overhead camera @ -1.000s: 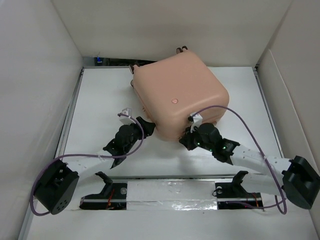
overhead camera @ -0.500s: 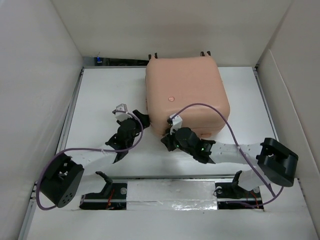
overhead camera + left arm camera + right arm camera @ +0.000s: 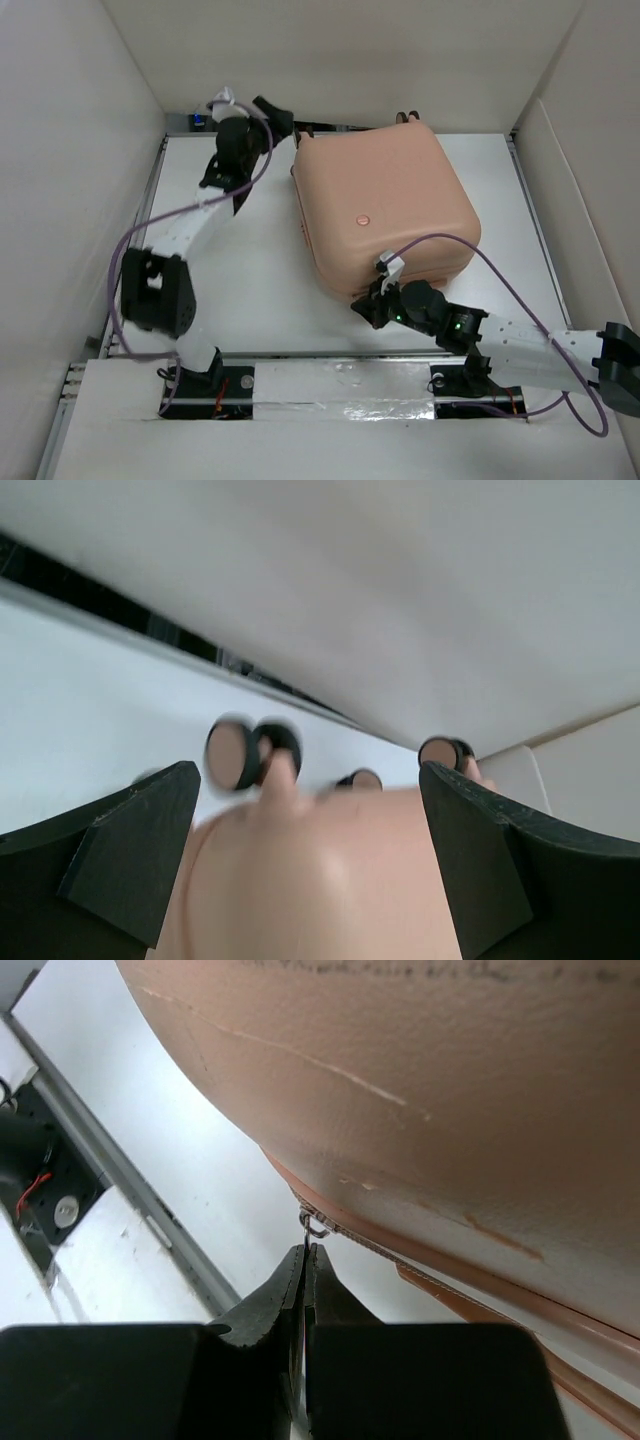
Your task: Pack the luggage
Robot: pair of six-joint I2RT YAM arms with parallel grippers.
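Observation:
The peach-pink luggage (image 3: 385,200) lies shut on the white table, its caster wheels (image 3: 405,117) at the far edge. My left gripper (image 3: 278,118) is open at its far left corner. In the left wrist view its wide-apart fingers (image 3: 130,850) flank the shell (image 3: 320,880), with the wheels (image 3: 240,755) beyond. My right gripper (image 3: 364,306) is at the near left corner. In the right wrist view it (image 3: 305,1252) is shut on the metal zipper pull (image 3: 312,1226) of the zipper (image 3: 400,1260) under the shell (image 3: 450,1080).
White walls (image 3: 80,150) enclose the table on the left, back and right. A dark slot (image 3: 230,123) runs along the far edge. The arms' base rail (image 3: 340,385) lies along the near edge, also in the right wrist view (image 3: 110,1175). Purple cables (image 3: 450,225) loop over both arms.
My left arm has swung from the luggage's near left side to its far left corner. The luggage has turned and shifted right. My right gripper has moved with it.

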